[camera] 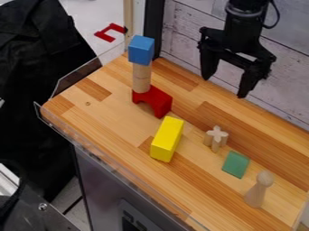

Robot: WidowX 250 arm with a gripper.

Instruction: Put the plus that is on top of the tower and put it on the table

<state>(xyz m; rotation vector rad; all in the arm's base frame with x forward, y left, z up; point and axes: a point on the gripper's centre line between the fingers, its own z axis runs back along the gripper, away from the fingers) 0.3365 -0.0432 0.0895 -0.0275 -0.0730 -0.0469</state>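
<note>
Pale plank wall [187, 27] behind the gripper [224, 86]; wooden tabletop [109, 122] below and in front of it, laid in light and darker strips. We find the gripper hanging over the wall side of the table, its two fingers pointing down and spread wide, with nothing between them.

We log the plus [215, 134], bare wood, on the tabletop in front of the gripper, its cross-shaped face toward us. Tower to the gripper's left as we look: red arch [160, 101] at the foot, round wooden column [141, 79] on that, blue cube [141, 48] on top. The plus sits well apart from it.

Yellow block [167, 140] in front of the gripper and to its left, between tower and plus. Green block [235, 164] farther forward than the plus and near it; beyond that, toward us, we note a round-headed wooden peg [256, 195] standing upright. Far left of the gripper, past the table, black cloth [36, 67].
</note>
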